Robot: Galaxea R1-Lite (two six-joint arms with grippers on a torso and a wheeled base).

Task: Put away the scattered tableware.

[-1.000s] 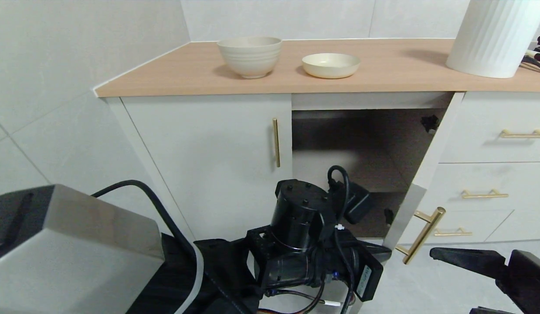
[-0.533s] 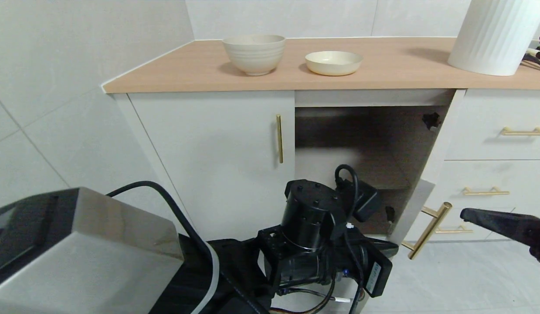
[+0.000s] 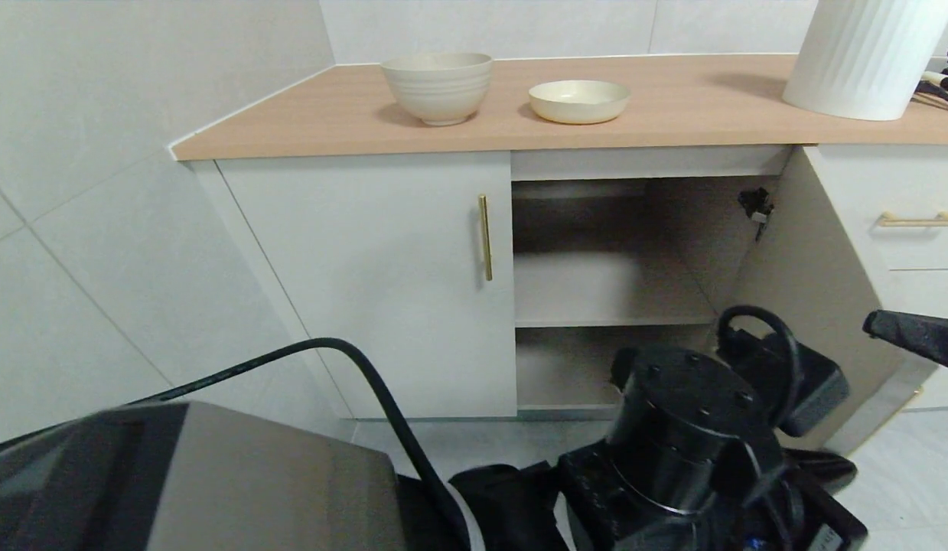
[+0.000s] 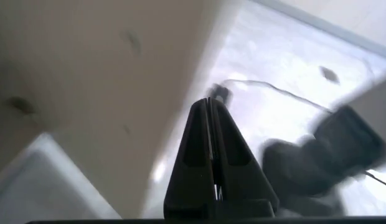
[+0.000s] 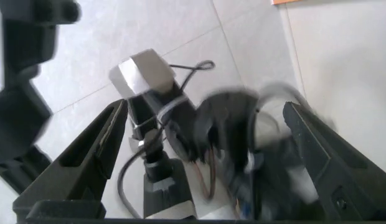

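A deep ribbed cream bowl and a shallow cream dish stand side by side on the wooden countertop. Below them the right cabinet door is swung wide open, baring a shelf. My right gripper is open and holds nothing. In the head view one of its fingers shows at the right edge, in front of the open door. My left gripper is shut and empty, pointing nearly level, with the pale floor in view beside a beige panel.
A tall white ribbed container stands at the right end of the counter. The left cabinet door is closed, with a gold handle. Drawers with gold handles lie right of the open door. A black arm joint sits low before the cabinet.
The head camera has shifted. The right cabinet door has swung from partly open to wide open. The right gripper's finger rose and moved right; the black arm joint moved right and nearer.
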